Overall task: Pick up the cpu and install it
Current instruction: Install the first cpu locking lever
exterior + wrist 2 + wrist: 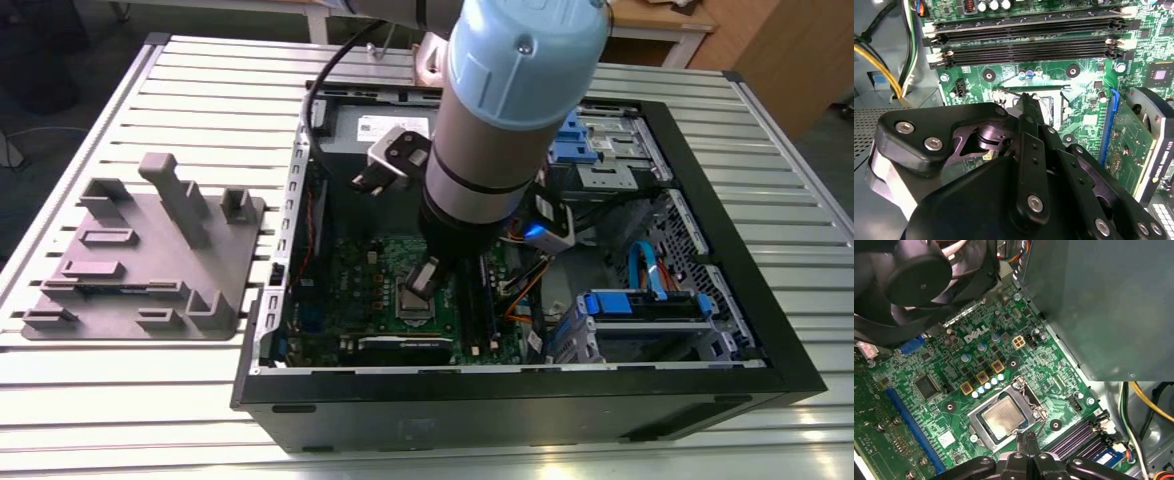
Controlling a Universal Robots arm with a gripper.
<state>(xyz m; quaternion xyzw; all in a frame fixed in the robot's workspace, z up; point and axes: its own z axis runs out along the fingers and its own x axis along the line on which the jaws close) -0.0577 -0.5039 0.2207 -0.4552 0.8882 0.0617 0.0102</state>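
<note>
Metal of the cpu (1003, 418) is seen in the first wrist view, silver-grey and face up, lying flat inside the socket frame (1028, 402) on the green motherboard (949, 405). The chip is bordered by the frame on all sides and looks level with it, so it is judged to be seated where it belongs and not merely resting on top. Whether the frame is fully clamped down cannot be told.

The flat, square fit is what the socket calls for: the chip can only drop in when it is held level and lined up with the frame. This would explain why the arm (507, 110) is brought down almost straight into the open computer case (534, 400).

The pincer (1027, 437) is held just beside one edge of the socket, low over the board. In the second wrist view the pincer (1026, 102) is shown with its two fingers drawn together to a narrow tip, with no gap and nothing seen between them. The cpu is not held by it. A thin wire lever (1008, 91) runs close to the tip, but whether it is touched cannot be told. In the exterior view the pincer (424, 278) is placed just above the socket.

Further out, a grey plastic fixture (147, 260) lies on the slatted table (160, 420), well apart from the case, toward the exterior view's left.
</note>
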